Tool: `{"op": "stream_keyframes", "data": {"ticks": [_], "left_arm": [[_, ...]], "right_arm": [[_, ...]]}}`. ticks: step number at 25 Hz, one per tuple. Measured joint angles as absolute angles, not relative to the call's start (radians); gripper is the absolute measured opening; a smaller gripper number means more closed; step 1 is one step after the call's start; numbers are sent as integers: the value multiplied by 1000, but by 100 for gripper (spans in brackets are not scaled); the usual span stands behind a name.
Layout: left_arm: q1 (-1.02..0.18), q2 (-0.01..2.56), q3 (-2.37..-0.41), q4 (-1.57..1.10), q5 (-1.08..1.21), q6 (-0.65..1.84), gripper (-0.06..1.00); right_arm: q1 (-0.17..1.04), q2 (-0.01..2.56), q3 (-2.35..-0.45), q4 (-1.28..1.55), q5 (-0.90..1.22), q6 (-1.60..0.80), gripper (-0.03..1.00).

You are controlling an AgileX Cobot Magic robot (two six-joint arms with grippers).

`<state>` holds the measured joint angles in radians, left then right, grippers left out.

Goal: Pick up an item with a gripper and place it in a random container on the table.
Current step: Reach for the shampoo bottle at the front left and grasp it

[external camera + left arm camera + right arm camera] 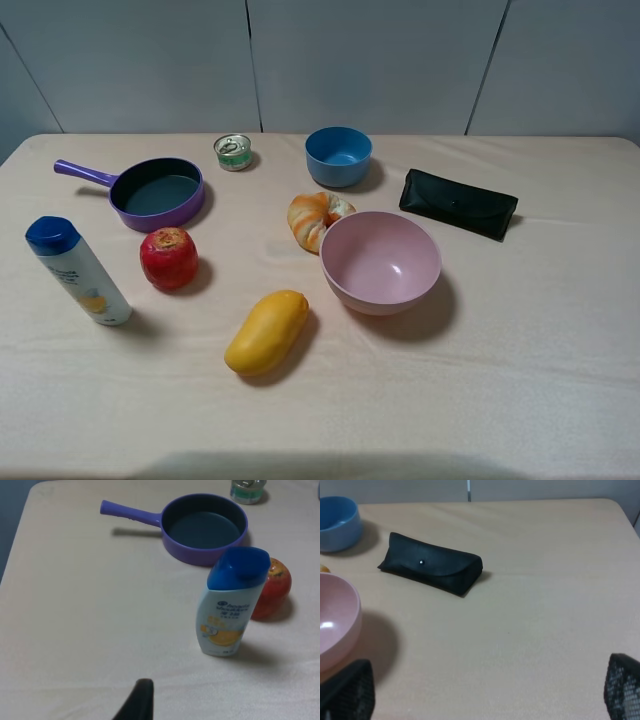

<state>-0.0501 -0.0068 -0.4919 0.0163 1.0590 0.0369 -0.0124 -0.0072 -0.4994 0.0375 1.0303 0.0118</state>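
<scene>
The white bottle (82, 273) with a blue cap and a yellow-orange label stands upright at the table's left edge. It also shows in the left wrist view (227, 611). The purple frying pan (160, 193) sits behind it, empty, with its handle pointing left; the left wrist view shows the pan (205, 527) too. Neither arm shows in the exterior high view. Of my left gripper only one black fingertip (139, 700) shows, short of the bottle, with nothing against it. My right gripper (485, 692) is open and empty over bare cloth.
On the beige cloth table (540, 340) lie a red apple (168, 258), a yellow mango (267, 331), a pink bowl (381, 262), a croissant (313, 217), a blue bowl (338, 155), a small tin (233, 152) and a black case (459, 203).
</scene>
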Motion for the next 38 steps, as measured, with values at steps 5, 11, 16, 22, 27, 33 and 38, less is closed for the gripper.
{"op": "stream_keyframes", "data": {"ticks": [5, 11, 16, 22, 27, 33, 38], "left_arm": [[-50, -7, -492, 16, 1059, 37, 95], [-50, -7, -492, 16, 1059, 37, 95], [-50, -7, -492, 16, 1059, 37, 95], [-50, -7, -493, 17, 1057, 37, 95], [-50, -3, -514, 17, 1067, 37, 95], [-50, 193, -606, 9, 1121, 110, 95], [-50, 346, -694, 9, 1127, 147, 95]], "right_arm": [[-12, -7, -499, 37, 1030, 12, 69], [-12, -7, -499, 37, 1030, 12, 69], [-12, -7, -499, 37, 1030, 12, 69], [-12, -7, -499, 37, 1030, 12, 69], [-12, -7, -499, 37, 1030, 12, 69], [-12, -7, -499, 37, 1030, 12, 69], [-12, -7, -499, 37, 1030, 12, 69]]}}
